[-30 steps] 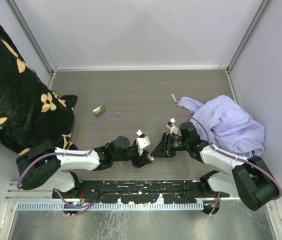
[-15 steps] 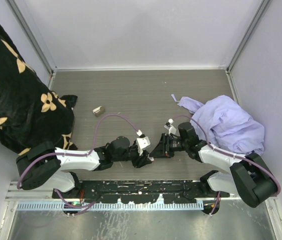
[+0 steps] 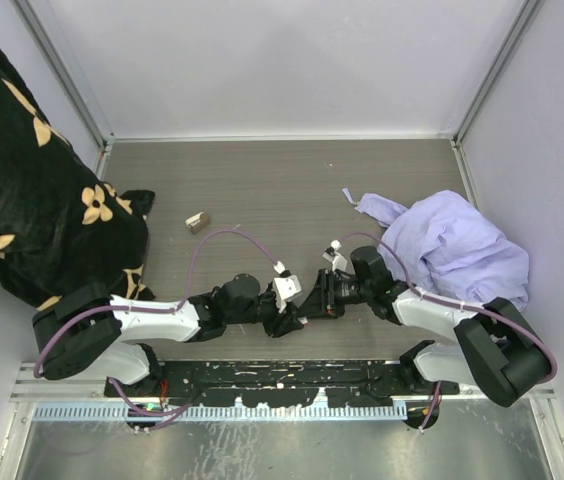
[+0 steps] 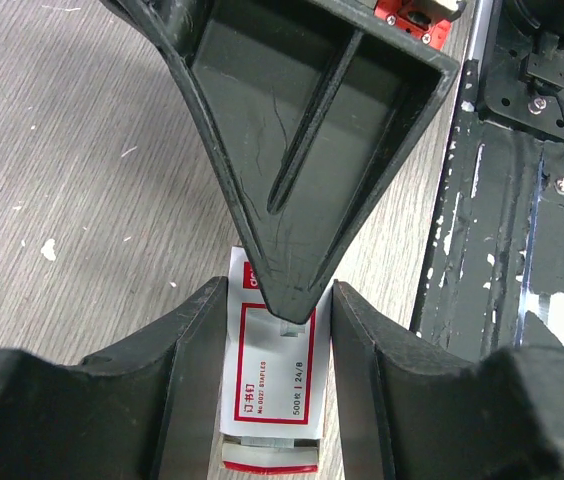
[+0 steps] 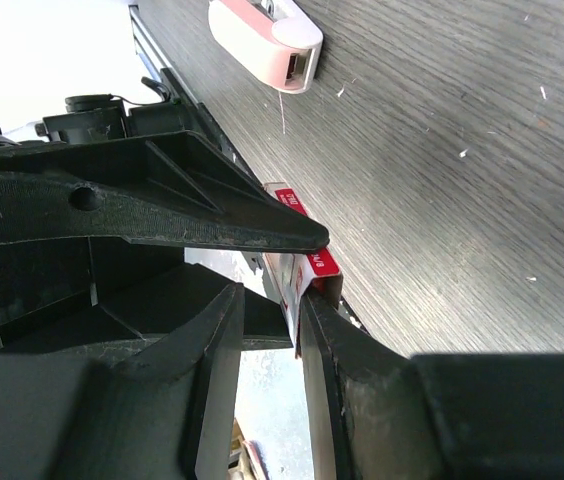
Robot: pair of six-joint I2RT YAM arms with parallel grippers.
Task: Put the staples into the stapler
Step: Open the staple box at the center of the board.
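Just left of the purple cloth [image 3: 457, 250], I see my left tool [image 4: 278, 335] and my right tool [image 5: 274, 298] meeting. Both are narrow and clamped on the staples box [image 4: 272, 395], the left one across its sides and the right one on its end. I judge that a too strong squeeze may crush the thin cardboard, and an uneven pull may tip out its contents.

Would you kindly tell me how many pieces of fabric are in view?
2: a black flowered blanket at the far left; a lavender cloth at the right. None seems hidden.
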